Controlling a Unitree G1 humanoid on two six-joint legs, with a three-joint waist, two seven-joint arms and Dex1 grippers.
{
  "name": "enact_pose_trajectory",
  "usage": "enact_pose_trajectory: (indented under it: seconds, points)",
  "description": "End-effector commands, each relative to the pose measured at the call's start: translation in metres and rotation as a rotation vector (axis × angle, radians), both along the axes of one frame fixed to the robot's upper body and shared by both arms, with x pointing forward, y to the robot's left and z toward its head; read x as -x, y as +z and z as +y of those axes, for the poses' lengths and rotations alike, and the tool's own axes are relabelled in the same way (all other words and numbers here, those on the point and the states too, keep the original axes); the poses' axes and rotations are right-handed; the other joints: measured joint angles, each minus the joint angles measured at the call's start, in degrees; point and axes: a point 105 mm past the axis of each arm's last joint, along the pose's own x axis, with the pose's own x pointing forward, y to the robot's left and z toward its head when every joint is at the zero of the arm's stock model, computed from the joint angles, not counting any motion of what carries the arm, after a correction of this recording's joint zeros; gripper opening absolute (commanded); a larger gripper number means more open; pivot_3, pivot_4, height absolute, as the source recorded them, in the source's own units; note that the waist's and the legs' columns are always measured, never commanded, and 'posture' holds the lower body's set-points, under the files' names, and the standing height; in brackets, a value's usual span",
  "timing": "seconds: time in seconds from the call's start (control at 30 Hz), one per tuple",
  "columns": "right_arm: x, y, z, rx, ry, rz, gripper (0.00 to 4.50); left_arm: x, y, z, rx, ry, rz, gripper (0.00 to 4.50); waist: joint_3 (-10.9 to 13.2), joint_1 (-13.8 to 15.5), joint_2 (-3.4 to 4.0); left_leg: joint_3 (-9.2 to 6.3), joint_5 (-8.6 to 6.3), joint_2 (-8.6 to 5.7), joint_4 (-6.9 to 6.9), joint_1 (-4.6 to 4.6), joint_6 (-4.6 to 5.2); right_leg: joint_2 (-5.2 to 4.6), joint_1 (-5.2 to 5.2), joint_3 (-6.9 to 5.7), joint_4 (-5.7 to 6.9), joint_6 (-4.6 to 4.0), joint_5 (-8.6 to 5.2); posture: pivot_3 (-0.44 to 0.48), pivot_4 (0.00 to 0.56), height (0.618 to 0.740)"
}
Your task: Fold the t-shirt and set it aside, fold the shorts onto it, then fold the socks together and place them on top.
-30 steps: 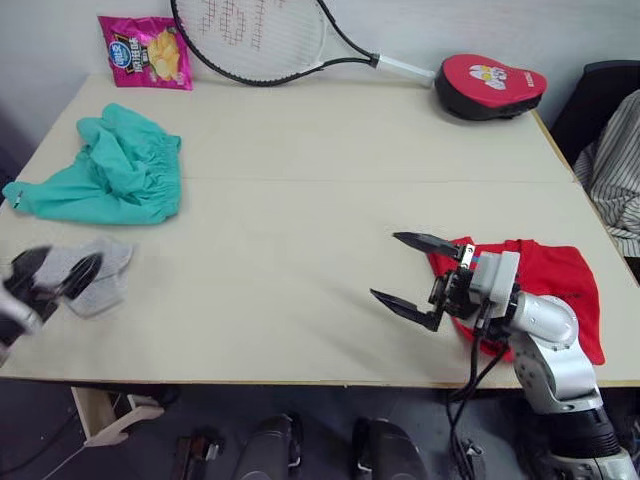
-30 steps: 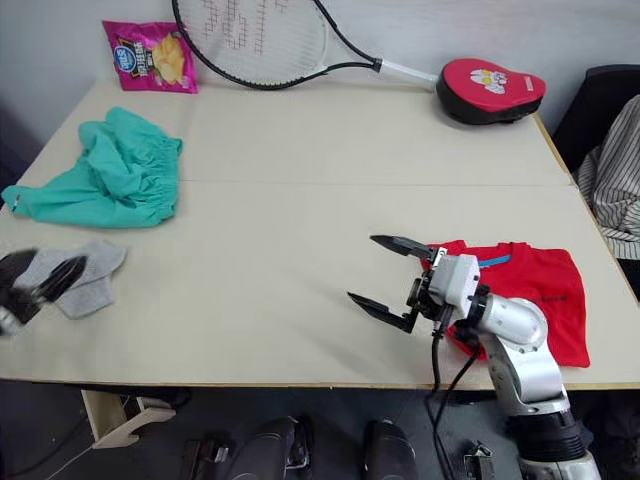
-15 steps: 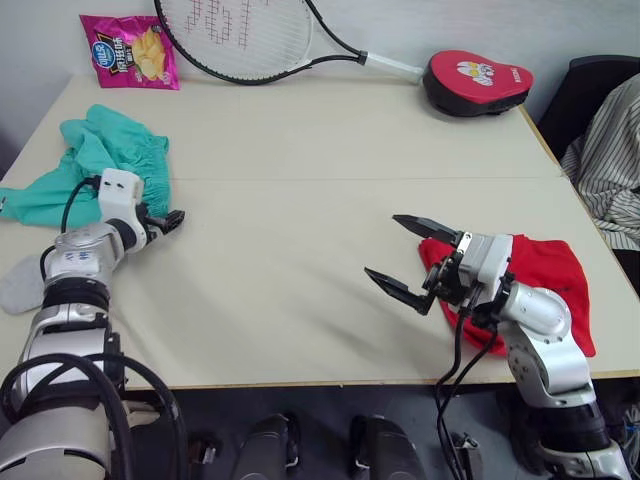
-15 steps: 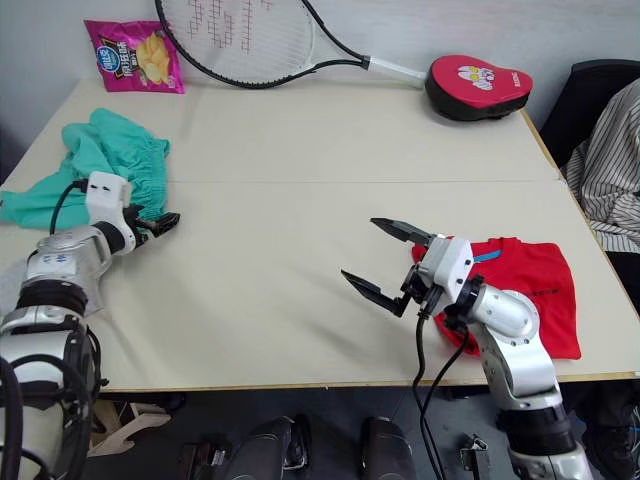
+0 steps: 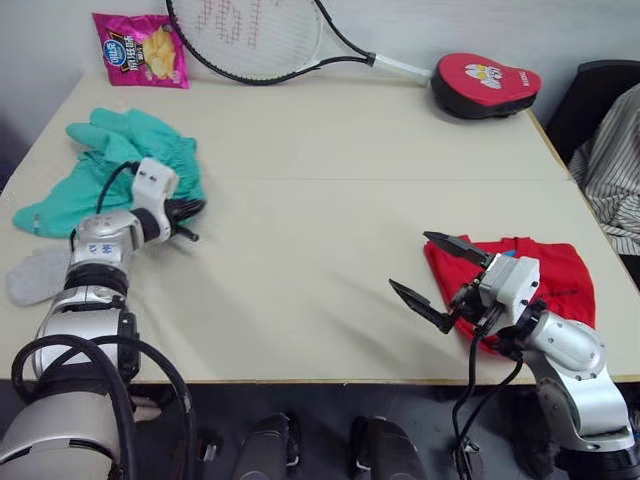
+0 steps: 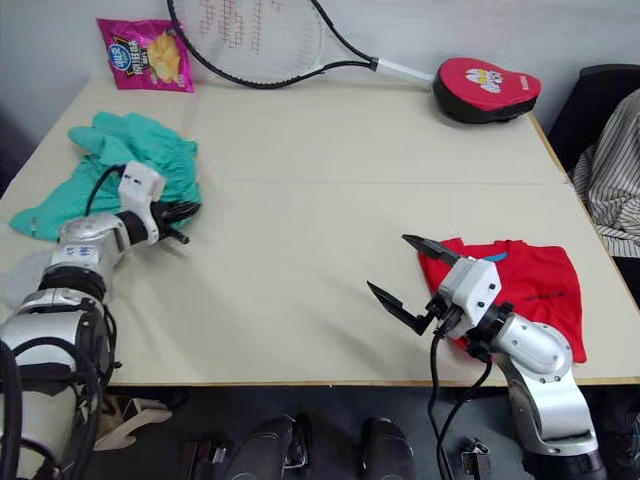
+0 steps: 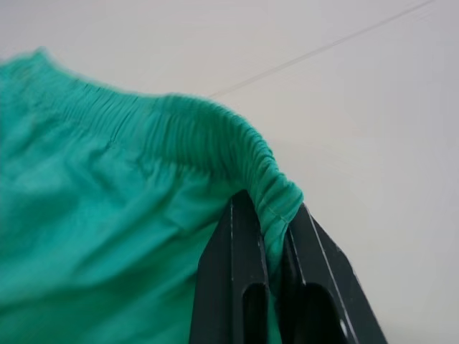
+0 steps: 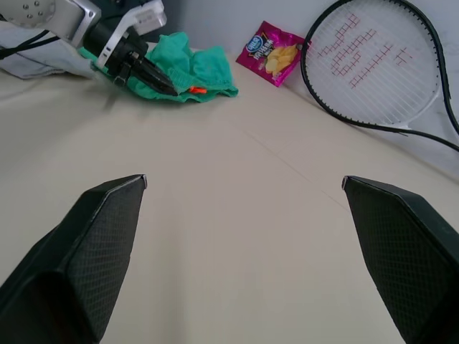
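The teal-green shorts [image 5: 95,170] lie crumpled at the table's left. My left gripper [image 7: 269,208] is shut on the corner of their gathered waistband [image 7: 215,129], at their right edge. The red t-shirt [image 5: 550,275] lies folded near the front right edge. My right gripper [image 5: 412,262] hovers just left of it, open and with nothing between its fingers. A grey sock [image 5: 35,275] lies at the front left edge, behind my left arm. The right wrist view looks across the table to the left gripper [image 8: 154,79] at the shorts [image 8: 190,68].
A tennis racket [image 5: 260,40], a pink crisp bag [image 5: 138,48] and a red padded case [image 5: 485,85] line the table's far edge. Striped cloth [image 5: 615,170] hangs beyond the right edge. Bare tabletop [image 5: 320,200] lies between the two arms.
My left arm has moved from the socks up to the shorts, and its gripper has shut on the waistband. The right gripper has stayed open, near the t-shirt.
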Motion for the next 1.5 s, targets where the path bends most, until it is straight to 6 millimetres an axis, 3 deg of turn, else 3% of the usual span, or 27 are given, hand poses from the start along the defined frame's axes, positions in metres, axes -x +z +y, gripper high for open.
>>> enact_pose_trajectory:
  seconds: [0.03,0.13,0.3,0.43,0.53,0.73,0.8,0.93,1.1,1.27,1.37,1.5]
  points:
    - [0.001,0.007,-0.015,0.036,-0.056,-0.011,4.5,0.01,0.047,-0.055,-0.027,-0.313,-0.132,0.03,0.0,0.2,0.0,0.0,-0.02,0.0,0.05,-0.01,0.04,0.0,0.02,0.01,0.0,0.01,0.01,0.0,0.15,0.74]
    - [0.001,0.004,-0.023,0.074,-0.091,0.008,4.5,0.033,0.042,-0.098,-0.066,-0.552,-0.085,0.03,0.0,0.2,0.0,0.01,-0.09,0.01,0.22,-0.01,0.09,-0.01,0.07,0.06,0.0,0.02,0.01,0.0,0.15,0.74]
    - [0.007,0.0,-0.022,0.071,-0.099,0.028,4.5,0.083,0.017,-0.15,-0.017,-0.787,0.076,0.03,0.0,-0.9,0.02,0.0,-0.11,0.12,0.34,0.01,0.08,0.09,0.12,0.12,0.05,0.03,0.01,0.0,0.15,0.74]
    - [0.011,-0.004,-0.024,0.059,-0.13,0.041,4.5,0.114,-0.008,-0.175,0.006,-0.866,0.182,0.03,0.0,-0.9,0.02,-0.06,-0.11,0.2,0.45,0.02,0.08,0.12,0.18,0.42,0.07,0.02,0.01,0.0,0.15,0.74]
    - [0.014,-0.009,-0.028,0.073,-0.147,0.056,4.5,0.12,-0.015,-0.186,0.037,-0.862,0.186,0.03,0.0,-0.9,0.02,-0.1,-0.12,0.19,0.51,0.15,0.08,0.08,0.33,0.6,-0.07,0.02,0.01,0.0,0.15,0.74]
    - [0.016,-0.012,-0.03,0.07,-0.141,0.09,4.5,0.137,-0.015,-0.2,0.096,-0.91,0.187,1.77,0.0,-0.7,0.03,-0.25,-0.21,0.12,0.52,0.2,0.1,-0.07,0.44,0.54,-0.14,0.02,0.01,0.0,0.15,0.74]
    - [0.016,-0.012,-0.03,0.067,-0.14,0.085,4.5,0.14,-0.009,-0.198,0.113,-0.929,0.14,2.46,0.0,-0.7,0.14,-0.36,-0.21,0.08,0.5,0.18,0.11,-0.07,0.53,0.41,-0.18,0.02,0.01,0.0,0.15,0.74]
    - [0.014,-0.013,-0.033,0.062,-0.162,0.075,4.5,0.148,0.016,-0.184,0.184,-1.01,0.017,3.7,0.1,-0.9,0.39,-2.13,0.01,-0.36,0.48,0.15,0.16,-0.11,1.73,-1.58,-0.47,0.04,0.0,0.0,0.15,0.74]
    - [0.014,-0.014,-0.031,0.066,-0.145,0.083,4.5,0.147,0.033,-0.16,0.186,-1.016,-0.069,3.7,0.1,0.0,0.57,-2.19,0.02,-0.24,0.57,0.15,0.06,-0.24,1.8,-1.44,-0.57,0.0,-0.03,0.0,0.15,0.74]
    - [0.013,-0.008,-0.026,0.057,-0.097,0.067,4.5,0.136,0.049,-0.118,0.199,-0.883,-0.044,3.87,0.2,0.3,0.64,-2.19,0.02,-0.23,0.54,0.15,0.02,-0.19,1.78,-1.44,-0.58,0.0,-0.03,0.0,0.15,0.74]
    - [0.017,-0.003,-0.01,0.082,0.017,0.079,4.5,0.138,0.039,-0.075,0.063,-0.766,-0.002,4.47,0.3,-0.2,0.81,-2.14,0.02,-0.19,0.48,0.18,-0.03,-0.14,1.75,-1.42,-0.58,-0.02,-0.04,0.0,0.15,0.74]
    - [0.02,0.0,0.015,0.101,0.137,0.103,4.5,0.14,0.024,-0.033,-0.097,-0.659,-0.027,4.47,0.4,-0.8,0.97,-2.13,-0.01,-0.15,0.42,0.22,-0.12,-0.14,1.72,-1.41,-0.56,-0.11,-0.09,0.0,0.15,0.74]
